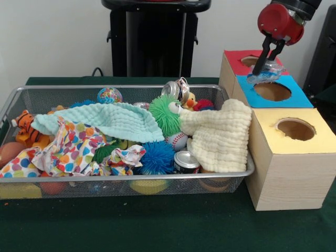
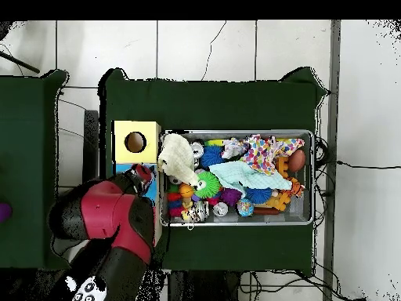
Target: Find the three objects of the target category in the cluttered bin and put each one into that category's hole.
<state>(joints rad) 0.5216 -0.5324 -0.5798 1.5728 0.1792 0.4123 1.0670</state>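
End effector (image 1: 272, 59) clamped on clear plastic item (image 1: 264, 75), at far rim of blue hole (image 1: 272, 91); bin (image 1: 126, 89) well apart.

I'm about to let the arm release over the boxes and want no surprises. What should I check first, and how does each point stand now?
1. Red and black gripper grips the crumpled clear plastic piece: ok, jaws shut on it.
2. Plastic piece over the blue-topped box's round hole: not ok, it hangs at the hole's far edge.
3. Blue hole unblocked: ok.
4. Pale yellow cloth clear of the boxes: not ok, it drapes over the wire mesh bin's rim against the yellow-topped box.
5. Blue is the right category: cannot tell.
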